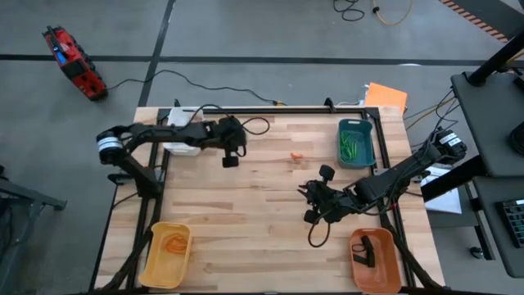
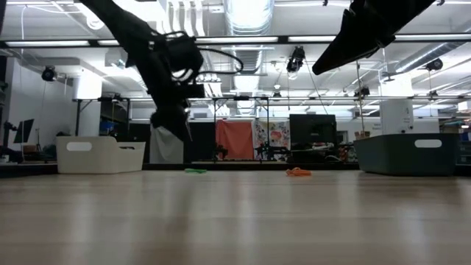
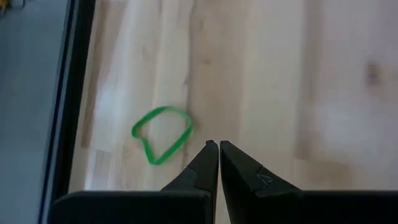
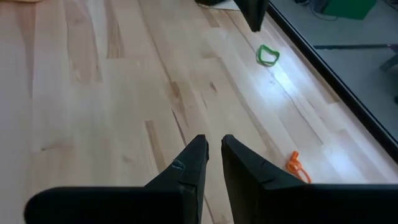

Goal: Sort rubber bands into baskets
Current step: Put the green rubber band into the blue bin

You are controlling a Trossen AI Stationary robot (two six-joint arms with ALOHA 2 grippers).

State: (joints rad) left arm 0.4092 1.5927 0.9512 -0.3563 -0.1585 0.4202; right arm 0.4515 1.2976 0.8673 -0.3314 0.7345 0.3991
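A green rubber band [image 3: 161, 142] lies flat on the wooden table, just beside my left gripper [image 3: 219, 146], which is shut, empty and held above the table [image 2: 173, 121]. The band also shows in the right wrist view [image 4: 268, 55] and the low view [image 2: 195, 171]. An orange rubber band [image 1: 296, 156] lies near the table's middle, toward the far edge. My right gripper [image 4: 212, 142] hovers over bare wood right of centre [image 1: 315, 205], empty, with only a narrow gap between its fingers. The teal basket [image 1: 370, 152] holds green bands.
The white basket [image 1: 182, 147] sits at the far left, partly under my left arm. The yellow basket [image 1: 151, 266] with orange bands is at the near left. The orange basket [image 1: 385, 279] with black bands is at the near right. Bare wood lies between the arms.
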